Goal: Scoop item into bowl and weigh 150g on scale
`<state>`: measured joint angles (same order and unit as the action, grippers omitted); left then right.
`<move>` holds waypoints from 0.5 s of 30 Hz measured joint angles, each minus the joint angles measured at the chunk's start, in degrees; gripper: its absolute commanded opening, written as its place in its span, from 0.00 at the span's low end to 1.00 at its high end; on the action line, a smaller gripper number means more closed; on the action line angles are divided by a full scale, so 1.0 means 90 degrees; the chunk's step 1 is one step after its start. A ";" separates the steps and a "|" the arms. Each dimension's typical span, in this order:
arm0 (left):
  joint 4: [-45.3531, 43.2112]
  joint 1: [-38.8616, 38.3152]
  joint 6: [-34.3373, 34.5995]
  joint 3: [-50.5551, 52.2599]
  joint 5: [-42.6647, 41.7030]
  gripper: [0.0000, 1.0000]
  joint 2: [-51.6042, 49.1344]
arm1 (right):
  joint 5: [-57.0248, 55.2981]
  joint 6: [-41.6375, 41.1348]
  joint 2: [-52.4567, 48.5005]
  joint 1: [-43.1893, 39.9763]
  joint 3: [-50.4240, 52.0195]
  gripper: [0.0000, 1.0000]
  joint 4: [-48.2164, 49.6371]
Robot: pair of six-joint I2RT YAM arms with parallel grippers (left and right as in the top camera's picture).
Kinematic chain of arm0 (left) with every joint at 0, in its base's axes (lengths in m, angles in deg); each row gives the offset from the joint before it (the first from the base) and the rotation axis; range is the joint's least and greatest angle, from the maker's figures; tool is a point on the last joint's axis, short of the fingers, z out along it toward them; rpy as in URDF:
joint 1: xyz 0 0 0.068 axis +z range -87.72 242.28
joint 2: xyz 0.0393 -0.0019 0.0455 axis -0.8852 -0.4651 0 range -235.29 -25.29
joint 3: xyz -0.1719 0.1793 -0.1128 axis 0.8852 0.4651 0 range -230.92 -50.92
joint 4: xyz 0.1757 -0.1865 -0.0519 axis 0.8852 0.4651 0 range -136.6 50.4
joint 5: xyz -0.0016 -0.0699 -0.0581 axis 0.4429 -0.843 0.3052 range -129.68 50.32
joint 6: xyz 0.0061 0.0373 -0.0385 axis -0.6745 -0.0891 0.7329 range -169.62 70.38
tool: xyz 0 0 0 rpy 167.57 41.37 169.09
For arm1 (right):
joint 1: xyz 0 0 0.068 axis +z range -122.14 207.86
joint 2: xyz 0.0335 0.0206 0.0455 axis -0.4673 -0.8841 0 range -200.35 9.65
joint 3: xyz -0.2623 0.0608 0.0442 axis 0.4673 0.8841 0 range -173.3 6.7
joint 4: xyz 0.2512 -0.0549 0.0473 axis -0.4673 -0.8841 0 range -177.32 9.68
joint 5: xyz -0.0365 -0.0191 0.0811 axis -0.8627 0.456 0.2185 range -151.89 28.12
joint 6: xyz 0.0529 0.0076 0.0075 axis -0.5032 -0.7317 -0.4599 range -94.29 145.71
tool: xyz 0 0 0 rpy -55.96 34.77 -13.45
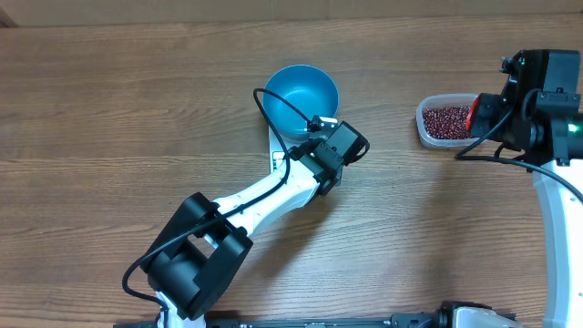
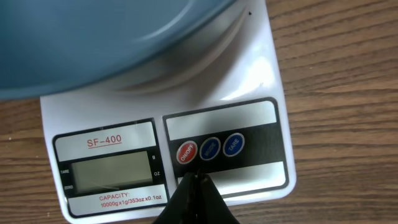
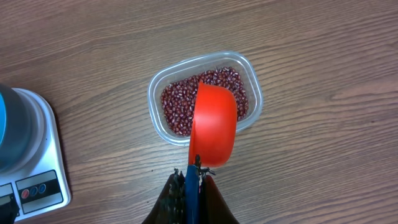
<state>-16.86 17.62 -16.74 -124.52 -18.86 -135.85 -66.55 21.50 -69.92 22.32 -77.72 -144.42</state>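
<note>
Gripping the scoop (image 3: pixel 213 127) above the beans (image 3: pixel 177 106) are right fingers (image 3: pixel 172 200) (left fingers (image 2: pixel 186 202) closed).

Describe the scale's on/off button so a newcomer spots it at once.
Find the blue bowl on the white scale. Right of the scale's display sit three round buttons. The on/off button is leftmost and the only red one; the others are blue.

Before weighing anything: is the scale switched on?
Apparently off: the display on the scale is blank, with no digits showing.

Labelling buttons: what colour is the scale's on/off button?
The on/off button is red; left wrist view.
</note>
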 measured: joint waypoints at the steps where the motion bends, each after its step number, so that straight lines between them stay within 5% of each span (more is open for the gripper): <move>1: -0.0063 0.0000 0.0000 0.0056 0.0000 0.04 0.0000 | 0.0000 0.0002 0.0000 0.0000 0.0000 0.04 0.0000; 15: -0.0464 0.0000 0.0005 0.0318 0.0000 0.04 -0.0015 | -0.0002 0.0019 0.0000 0.0000 0.0000 0.04 0.0002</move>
<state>-21.04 17.62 -16.69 -121.66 -18.86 -135.98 -66.57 21.68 -69.92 22.32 -77.72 -144.39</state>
